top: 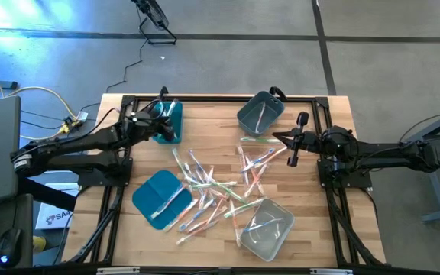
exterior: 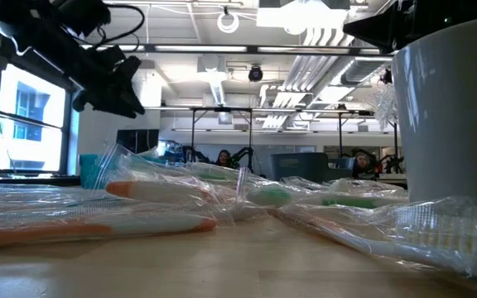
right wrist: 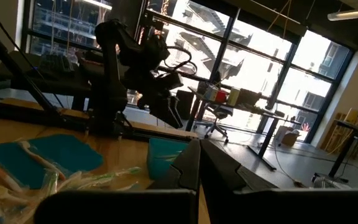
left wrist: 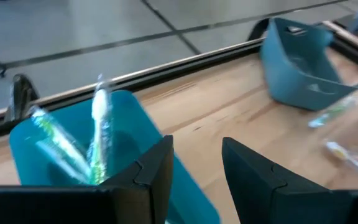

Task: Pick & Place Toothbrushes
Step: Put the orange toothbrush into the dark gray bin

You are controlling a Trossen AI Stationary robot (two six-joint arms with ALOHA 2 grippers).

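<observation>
My left claw (top: 166, 130) gapes empty over the teal bin (top: 172, 114), upper left; lifting carelessly could tip it, spilling toothbrushes (left wrist: 98, 134).

Left arm (top: 75, 145) comes in from the table's left edge and reaches toward the far-left part of the table, wrist angled down. Left gripper (left wrist: 194, 163) has its fingers (left wrist: 157, 168) parted with a clear gap between them, nothing between the pads (the wrist view shows both dark fingers with empty space in the middle). Right arm (top: 380, 153) comes in from the right edge, forearm roughly level, pointing toward the table's middle. Right gripper (top: 291, 136) hangs above the table, well clear of the surface, fingers (right wrist: 188, 165) pressed together, nothing held. In the low view the left gripper shows as a dark shape up high at the left.
</observation>
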